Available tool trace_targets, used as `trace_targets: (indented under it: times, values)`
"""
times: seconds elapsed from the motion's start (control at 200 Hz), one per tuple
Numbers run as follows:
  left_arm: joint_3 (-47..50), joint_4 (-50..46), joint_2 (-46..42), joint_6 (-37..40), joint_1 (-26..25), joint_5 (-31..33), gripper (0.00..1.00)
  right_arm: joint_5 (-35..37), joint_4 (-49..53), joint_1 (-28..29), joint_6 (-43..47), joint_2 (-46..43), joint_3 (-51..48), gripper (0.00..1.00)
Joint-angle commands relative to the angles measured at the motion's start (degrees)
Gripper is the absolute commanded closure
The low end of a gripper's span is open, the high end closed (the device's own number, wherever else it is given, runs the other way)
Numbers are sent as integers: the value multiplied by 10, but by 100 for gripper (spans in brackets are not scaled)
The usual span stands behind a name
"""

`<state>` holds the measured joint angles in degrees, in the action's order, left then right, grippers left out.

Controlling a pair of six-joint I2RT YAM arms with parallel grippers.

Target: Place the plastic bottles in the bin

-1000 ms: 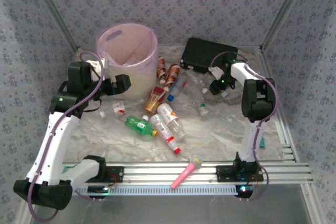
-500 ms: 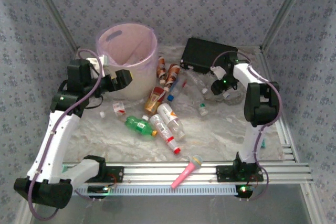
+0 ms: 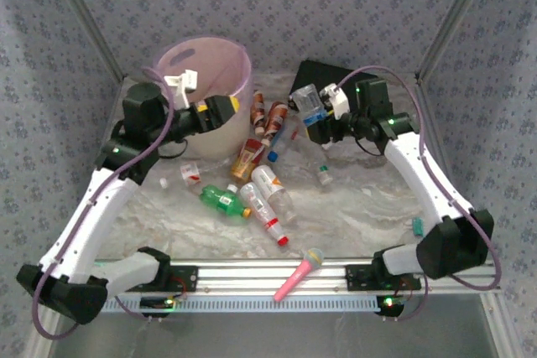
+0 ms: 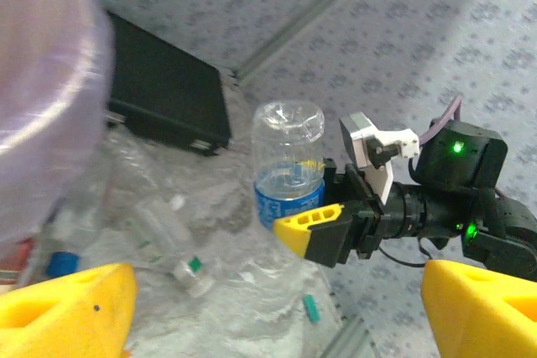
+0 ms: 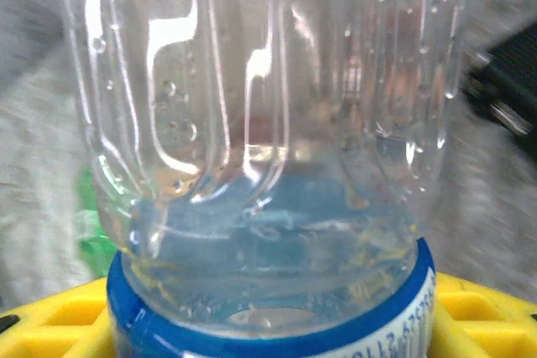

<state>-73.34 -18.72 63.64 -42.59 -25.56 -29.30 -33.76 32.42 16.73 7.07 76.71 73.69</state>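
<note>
My right gripper (image 3: 319,121) is shut on a clear bottle with a blue label (image 3: 309,105), held off the table in front of the black case, right of the bin (image 3: 214,81). Close up, the bottle (image 5: 268,123) sits between the yellow fingers (image 5: 50,316). My left gripper (image 3: 228,110) hangs open beside the bin's right wall, its fingers (image 4: 67,308) wide apart with nothing between them; it faces the held bottle (image 4: 289,165). Several bottles lie mid-table: a green one (image 3: 221,199), clear ones with red labels (image 3: 270,205) and orange-brown ones (image 3: 267,115).
A flat black case (image 3: 323,73) lies at the back right. A pink toy microphone (image 3: 299,274) rests on the front rail. A small clear bottle with a green cap (image 3: 324,175) and a loose green cap (image 3: 417,225) lie on the crinkled plastic sheet.
My right arm has lifted the blue-label bottle off the table and swung it left. My left gripper has moved right along the bin's front, and its jaws have narrowed a little.
</note>
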Motion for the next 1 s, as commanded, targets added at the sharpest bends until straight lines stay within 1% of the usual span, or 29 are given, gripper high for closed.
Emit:
trace_targets:
  times: [0.0,0.125,0.24,0.385,0.48,0.605,0.685,0.775,0.849,0.944,0.989,0.994]
  values:
    - [-22,56,27,-6,-40,0,16,-83,-40,27,-72,-27,-11,47]
    - [-33,71,61,7,-97,12,14,-112,-51,65,-80,-49,-12,47]
    - [-46,84,94,10,-128,12,10,-135,-74,84,-106,-52,-14,47]
    - [-66,81,123,23,-152,18,8,-153,-89,99,-125,-53,-17,47]
    - [-72,83,133,22,-155,24,9,-164,-96,109,-128,-53,-18,47]
    - [-72,103,137,23,-156,37,17,-172,-102,118,-134,-55,-25,47]
    - [-75,106,144,23,-158,38,25,-170,-100,120,-134,-56,-24,46]
    - [-81,106,151,19,-158,37,36,-165,-102,119,-133,-56,-24,45]
    - [-89,97,157,20,-158,35,40,-163,-101,119,-134,-55,-20,43]
    - [-98,87,160,23,-158,35,43,-156,-89,117,-129,-48,-12,36]
    - [-104,82,161,26,-157,37,45,-155,-85,113,-129,-45,-8,27]
    - [-104,82,160,26,-157,37,45,-155,-85,113,-129,-45,-7,25]
